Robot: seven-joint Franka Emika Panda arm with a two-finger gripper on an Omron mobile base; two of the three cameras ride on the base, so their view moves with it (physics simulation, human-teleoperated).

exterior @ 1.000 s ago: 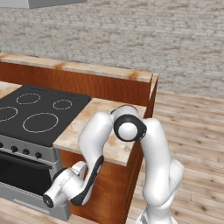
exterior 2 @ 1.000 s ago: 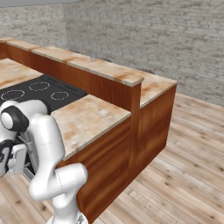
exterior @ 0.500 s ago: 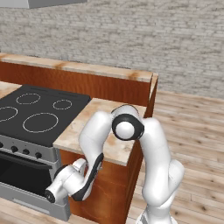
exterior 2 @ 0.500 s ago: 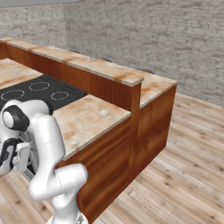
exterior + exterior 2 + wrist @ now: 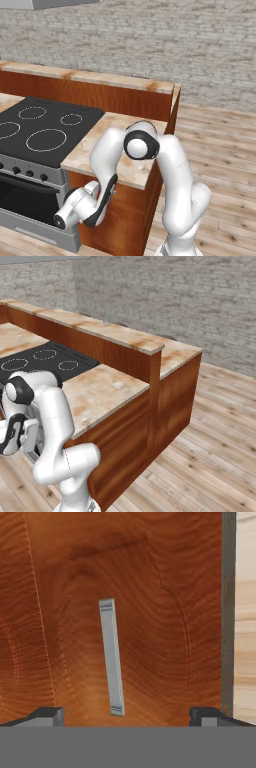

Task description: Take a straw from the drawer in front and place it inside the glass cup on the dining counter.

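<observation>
One white arm bends down in front of the cabinet, and its one tool faces the wood front of the drawer. In the hand view the two dark fingertips stand far apart, one near each side of the picture, with nothing between them; they do not touch the wood. Between them and a little above is one slim silver handle, nearly upright in this view and slightly tilted. The drawer is closed, so what is inside cannot be seen. At the right edge of this view there is one dark narrow strip and beside it pale wooden floor.

In the left base view the hand hangs low, just in front of the reddish-brown cabinet under the small marbled top and just beside the oven. The black cooktop carries four ring marks. Behind it runs one long raised table, the dining counter, beige with rust blotches.

The right base view shows the same long table, with one small clear object on it that is too small to identify.
</observation>
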